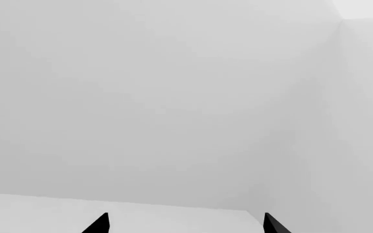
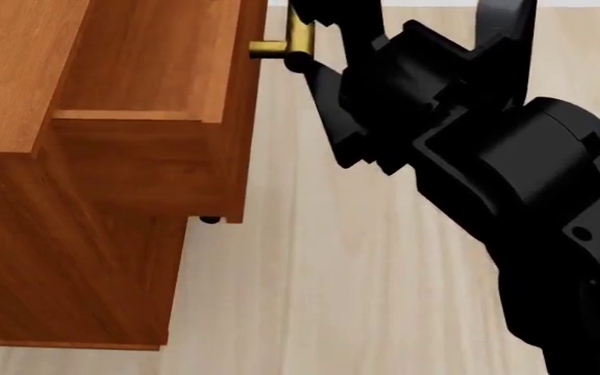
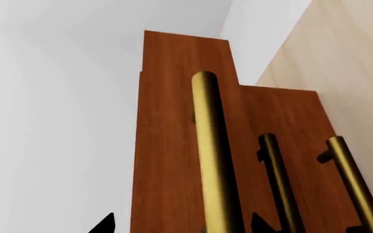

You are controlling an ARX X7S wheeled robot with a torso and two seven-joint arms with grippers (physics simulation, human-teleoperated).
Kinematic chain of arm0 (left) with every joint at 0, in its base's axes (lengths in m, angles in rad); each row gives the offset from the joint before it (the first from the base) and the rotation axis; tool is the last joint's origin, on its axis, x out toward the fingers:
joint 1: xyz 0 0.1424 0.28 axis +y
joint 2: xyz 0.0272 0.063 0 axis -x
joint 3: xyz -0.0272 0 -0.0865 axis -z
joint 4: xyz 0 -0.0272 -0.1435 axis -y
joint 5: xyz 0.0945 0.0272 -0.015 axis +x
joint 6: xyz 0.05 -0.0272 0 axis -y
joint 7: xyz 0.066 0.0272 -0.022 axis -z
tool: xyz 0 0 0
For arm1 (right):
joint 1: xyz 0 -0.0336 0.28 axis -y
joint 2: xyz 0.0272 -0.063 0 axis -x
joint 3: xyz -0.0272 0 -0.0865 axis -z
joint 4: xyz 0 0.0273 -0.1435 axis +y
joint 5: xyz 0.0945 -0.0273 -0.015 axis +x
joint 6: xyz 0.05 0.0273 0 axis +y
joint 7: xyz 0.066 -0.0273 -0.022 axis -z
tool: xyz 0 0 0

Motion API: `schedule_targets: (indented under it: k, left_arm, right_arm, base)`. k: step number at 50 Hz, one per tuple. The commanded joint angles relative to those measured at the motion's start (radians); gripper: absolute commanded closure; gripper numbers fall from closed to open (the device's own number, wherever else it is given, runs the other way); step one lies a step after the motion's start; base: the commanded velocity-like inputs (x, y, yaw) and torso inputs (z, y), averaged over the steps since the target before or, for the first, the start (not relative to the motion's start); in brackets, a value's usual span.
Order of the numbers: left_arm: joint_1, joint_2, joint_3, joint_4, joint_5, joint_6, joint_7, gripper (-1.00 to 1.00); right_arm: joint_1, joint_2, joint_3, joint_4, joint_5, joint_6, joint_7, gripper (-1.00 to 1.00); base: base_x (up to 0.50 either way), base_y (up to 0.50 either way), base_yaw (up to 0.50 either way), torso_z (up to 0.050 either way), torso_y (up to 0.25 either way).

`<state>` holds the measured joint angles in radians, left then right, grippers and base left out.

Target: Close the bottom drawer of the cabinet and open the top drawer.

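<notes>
My right gripper [image 3: 180, 225] straddles the top drawer's [image 2: 144, 62] brass handle [image 3: 213, 160] at twelve o'clock, jaws unclenched, drawer partly out, bottom drawer apparently shut.

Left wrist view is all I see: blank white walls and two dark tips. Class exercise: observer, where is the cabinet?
Observer: The head view shows the cabinet on its left side, with the top drawer pulled out.
Operator: Where is the right gripper?
Observer: The right gripper is at that drawer's brass handle. In the right wrist view, the bar runs between its spread jaws.
Operator: And the lower drawers?
Observer: The lower drawer fronts sit behind the top one and look level with each other.
</notes>
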<state>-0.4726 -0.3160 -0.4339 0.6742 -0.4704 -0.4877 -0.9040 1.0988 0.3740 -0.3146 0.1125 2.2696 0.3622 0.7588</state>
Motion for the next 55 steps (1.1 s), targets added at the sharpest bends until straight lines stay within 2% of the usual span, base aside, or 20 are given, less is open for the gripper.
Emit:
schedule_targets:
  k: [1, 20, 25, 39, 55]
  left_arm:
    - [0.000, -0.002, 0.001, 0.001, -0.002, -0.003, -0.006, -1.00]
    - [0.004, -0.002, -0.003, -0.004, -0.009, 0.008, -0.005, -1.00]
    - [0.004, -0.004, -0.001, -0.004, -0.008, 0.008, -0.006, -1.00]
    - [0.004, -0.007, 0.002, -0.002, -0.010, 0.008, -0.009, -1.00]
    - [0.006, -0.009, 0.004, -0.004, -0.013, 0.015, -0.008, -1.00]
  right_arm:
    - [0.014, 0.011, 0.035, -0.005, -0.013, -0.033, -0.023, -1.00]
    - [-0.036, 0.018, 0.027, 0.023, -0.048, -0.085, 0.012, -1.00]
    - [-0.042, 0.032, 0.025, 0.012, -0.109, -0.118, 0.011, -1.00]
    - [0.136, 0.154, -0.082, -0.081, -0.344, -0.038, 0.103, -1.00]
    - [0.341, 0.158, -0.231, -0.104, -0.350, 0.194, 0.150, -1.00]
  base:
    - [0.00, 0.00, 0.00, 0.000, 0.000]
    - [0.00, 0.00, 0.00, 0.001, 0.001]
    - [0.00, 0.00, 0.00, 0.000, 0.000]
    - [0.00, 0.00, 0.00, 0.000, 0.000]
    - [0.00, 0.00, 0.00, 0.000, 0.000]
